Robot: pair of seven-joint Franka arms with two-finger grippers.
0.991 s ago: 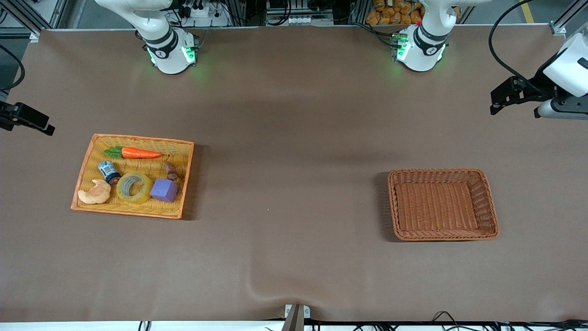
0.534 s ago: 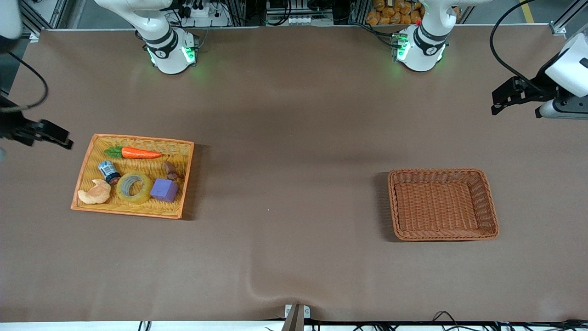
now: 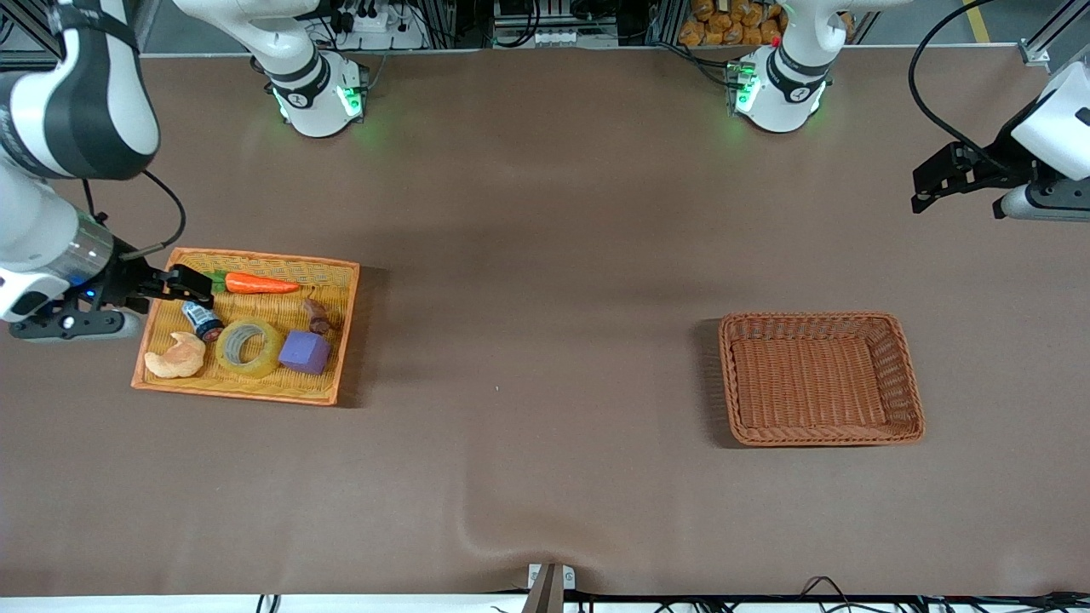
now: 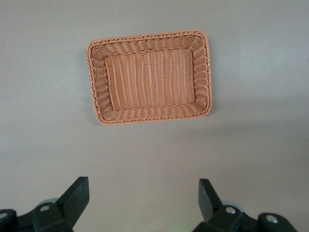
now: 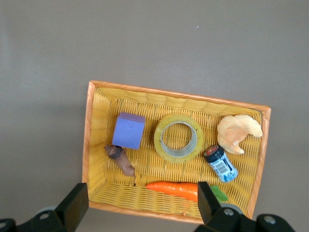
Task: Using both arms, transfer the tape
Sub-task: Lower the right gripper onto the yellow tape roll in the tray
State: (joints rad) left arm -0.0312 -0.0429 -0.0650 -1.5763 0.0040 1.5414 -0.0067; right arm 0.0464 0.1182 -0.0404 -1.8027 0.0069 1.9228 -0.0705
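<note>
Tape (image 3: 249, 347) flat in yellow tray (image 3: 255, 389), below open right tool (image 3: 194, 289).

Translucent yellow tape (image 3: 248, 347) with grey core, purple cube (image 3: 305, 352) and orange carrot (image 3: 260, 283) in a yellow woven tray (image 3: 255, 388) on a brown worktop (image 3: 545, 255).

Brown-covered table under even overhead light

A brown cloth (image 3: 545, 255) covers the whole table, with a small wrinkle at the edge nearest the front camera. Along the farthest edge run aluminium frame posts (image 3: 443, 21), cables and power strips (image 3: 375, 17), and a heap of orange-brown packets (image 3: 732, 21). A grey floor shows at the corners.
</note>
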